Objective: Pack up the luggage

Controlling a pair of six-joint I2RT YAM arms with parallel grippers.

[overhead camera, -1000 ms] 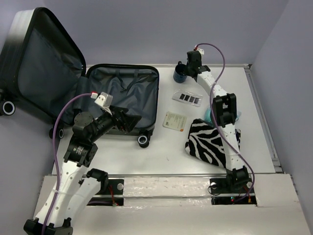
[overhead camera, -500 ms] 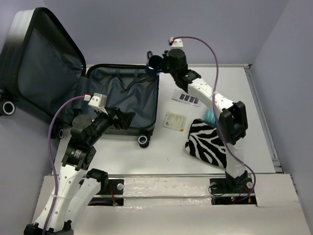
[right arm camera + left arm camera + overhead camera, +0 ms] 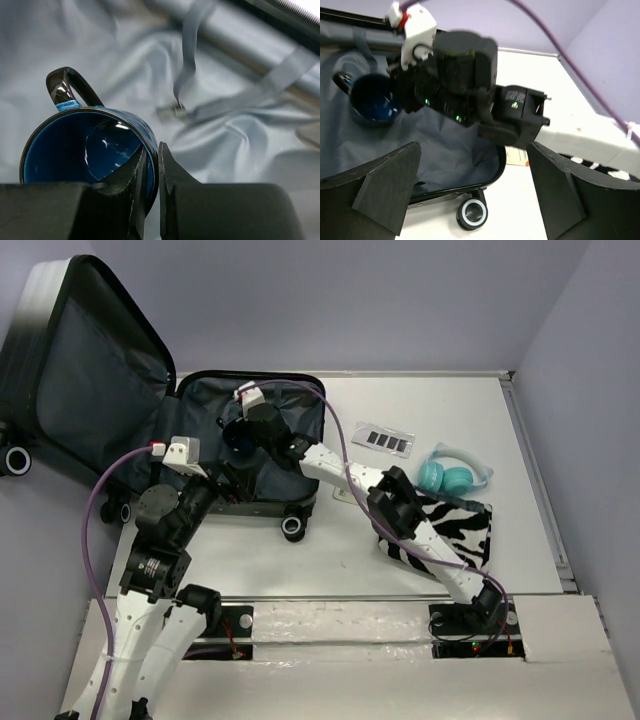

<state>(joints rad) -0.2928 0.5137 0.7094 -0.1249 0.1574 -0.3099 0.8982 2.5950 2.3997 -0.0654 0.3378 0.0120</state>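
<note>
At the table's (image 3: 340, 560) left, the luggage (image 3: 100, 370) is lying open; the left gripper (image 3: 472, 150) is hovering wide-spread and empty; the right gripper (image 3: 152, 155) is pinching the blue mug (image 3: 75, 145) by its rim above the lining; it should be lowering it flat before letting go.

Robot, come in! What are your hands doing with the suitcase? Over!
Right gripper shut on blue mug, inside the open luggage. Left gripper open, empty, by the luggage's near edge. Loose strap buckle lies beside the mug.
</note>
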